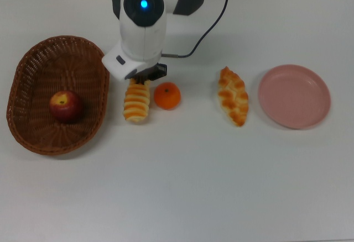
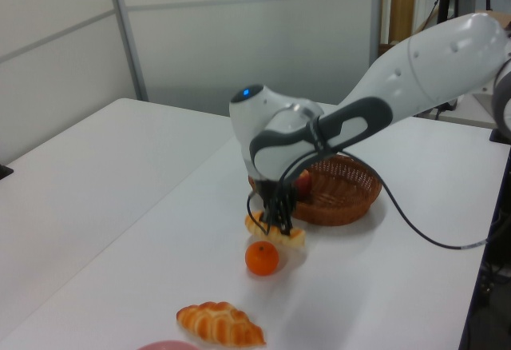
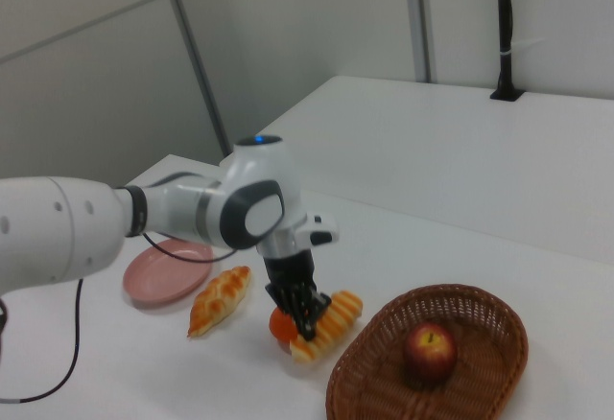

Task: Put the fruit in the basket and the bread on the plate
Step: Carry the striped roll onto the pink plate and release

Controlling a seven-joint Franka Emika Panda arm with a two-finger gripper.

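Item: ribbed loaf (image 1: 136, 103), golden with pale stripes. Your gripper (image 2: 279, 220) is closed on it near one end; in the left view the loaf appears raised a little off the tabletop (image 1: 182, 181) with a shadow beneath, so count it as held, long axis roughly level. In the top view its long axis runs 12 to 6, the gripper clamped across the 12 o'clock end, the free end pointing to 6

Item: plate (image 1: 294, 96), pale pink, bare. In the top view it lies at 3 o'clock from the loaf, well apart. This is the relation your coming move turns on: the carry goes crosswise to the loaf's long axis, over the two things between

Item: mandarin (image 1: 167, 95), just beside the loaf at its 3 o'clock in the top view, apart from it, not yet in the basket

Item: braided loaf (image 1: 233, 95), between mandarin and plate, also lying near 12 to 6

Item: basket (image 1: 33, 65), at 9 o'clock from the loaf in the top view, apple (image 1: 66, 106) already inside

Judgement: lift high enough to clear the mandarin and the braided loaf
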